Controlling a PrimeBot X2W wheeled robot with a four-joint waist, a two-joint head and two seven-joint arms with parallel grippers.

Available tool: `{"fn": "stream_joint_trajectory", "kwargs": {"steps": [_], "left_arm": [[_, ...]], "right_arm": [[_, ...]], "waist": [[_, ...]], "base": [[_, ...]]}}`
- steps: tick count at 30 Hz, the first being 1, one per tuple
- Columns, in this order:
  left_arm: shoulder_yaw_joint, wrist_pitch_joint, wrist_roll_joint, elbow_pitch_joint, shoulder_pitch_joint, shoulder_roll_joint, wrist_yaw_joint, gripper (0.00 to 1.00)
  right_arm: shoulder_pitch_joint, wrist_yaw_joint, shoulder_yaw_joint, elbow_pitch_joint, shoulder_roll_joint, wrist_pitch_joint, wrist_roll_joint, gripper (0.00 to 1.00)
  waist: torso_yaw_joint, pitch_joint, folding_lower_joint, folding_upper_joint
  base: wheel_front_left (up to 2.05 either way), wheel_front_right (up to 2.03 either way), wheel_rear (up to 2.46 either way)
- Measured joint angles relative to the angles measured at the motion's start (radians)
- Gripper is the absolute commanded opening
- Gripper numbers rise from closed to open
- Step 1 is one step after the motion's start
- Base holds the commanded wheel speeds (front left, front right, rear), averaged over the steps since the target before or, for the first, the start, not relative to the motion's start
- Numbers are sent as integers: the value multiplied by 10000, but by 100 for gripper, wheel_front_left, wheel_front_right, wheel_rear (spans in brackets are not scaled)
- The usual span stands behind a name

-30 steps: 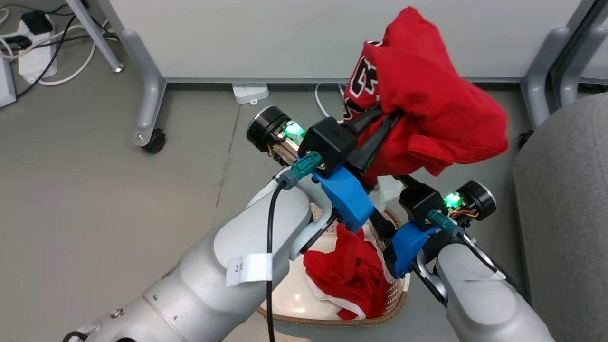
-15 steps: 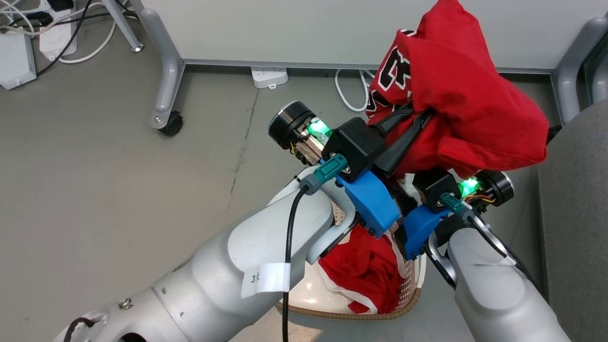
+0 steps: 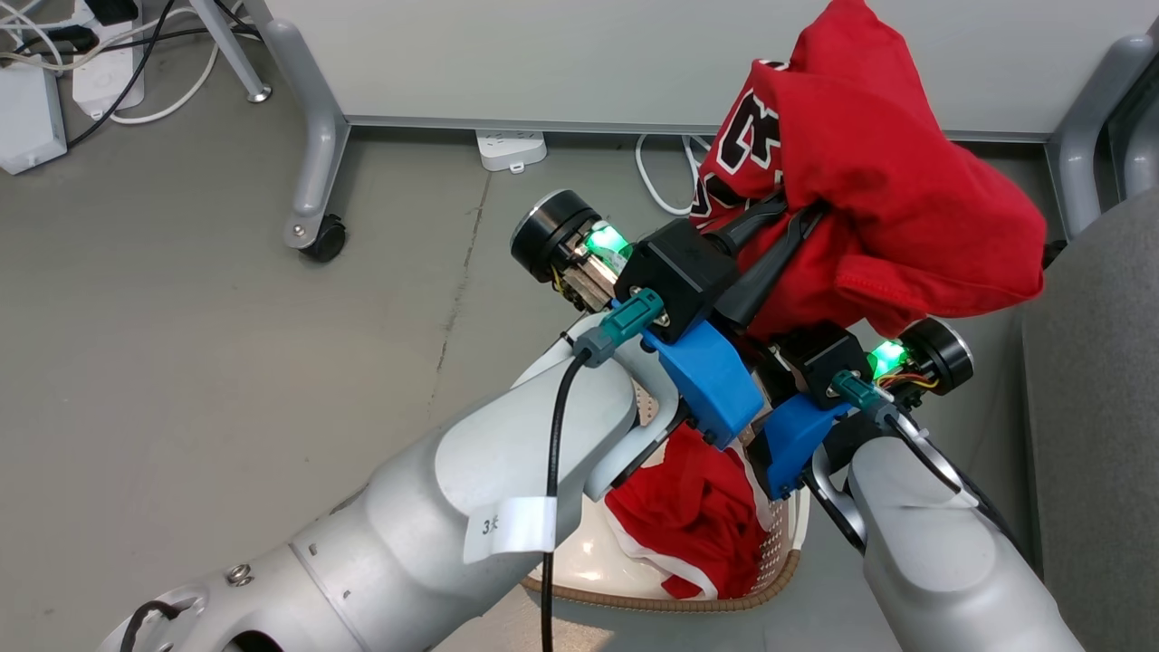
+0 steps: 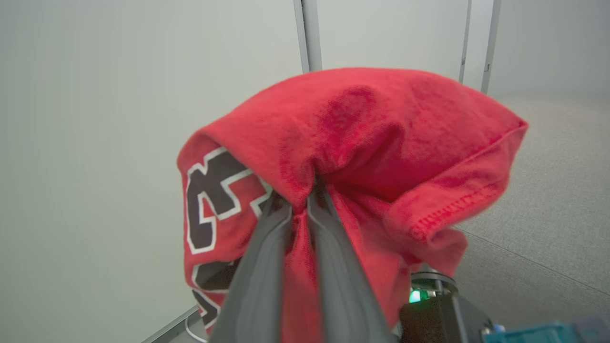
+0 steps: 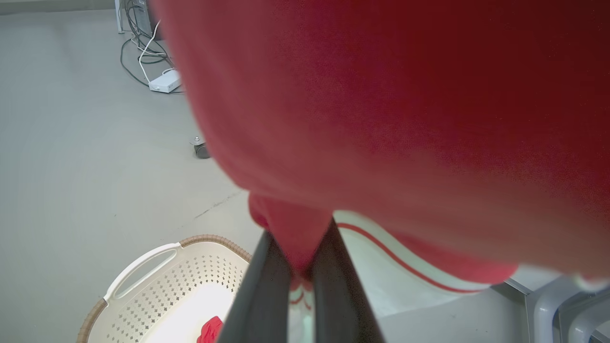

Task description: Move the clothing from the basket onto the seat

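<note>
1. Above the basket, both arms hold the red jersey aloft in a bunched heap, clear of the floor.
2. The left gripper has its two dark fingers drawn narrow, pinching a fold of the jersey beside the black, white-edged number. The cloth drapes over and around the fingertips.
3. The right gripper sits lower, just beside the left one. Its fingers are likewise nearly together, with a tongue of red fabric squeezed between them and white trim showing just beyond.
4. The red shorts lie crumpled inside the basket, toward its right wall in the head view, with white trim at their lower edge.
5. The basket stands on the grey floor, partly covered by the left forearm. Its perforated cream wall and brown rim are visible.
6. The seat fills the right edge of the head view. The jersey's right tip hangs near its edge and does not rest on it.
7. Beyond the arms, a white panel stands on grey legs with a caster. A power strip lies at its foot.
</note>
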Motion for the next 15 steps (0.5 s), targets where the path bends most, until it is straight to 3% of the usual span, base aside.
{"fn": "stream_joint_trajectory", "kwargs": {"steps": [7,8,9,15], "left_arm": [[10,0,21,71,0,0,10,0],[31,0,42,73,0,0,19,36],[54,0,81,73,0,0,23,100],[215,-2,209,35,2,0,98,100]], "right_arm": [[0,0,63,10,0,0,84,0],[0,0,79,8,0,0,94,0],[0,0,94,8,0,0,105,0],[2,0,188,8,0,0,163,0]], "waist": [[-24,-24,0,0],[-27,-27,0,0],[-32,-32,0,0],[-55,-34,0,0]], "base": [[0,0,0],[0,0,0],[0,0,0],[0,0,0]]}}
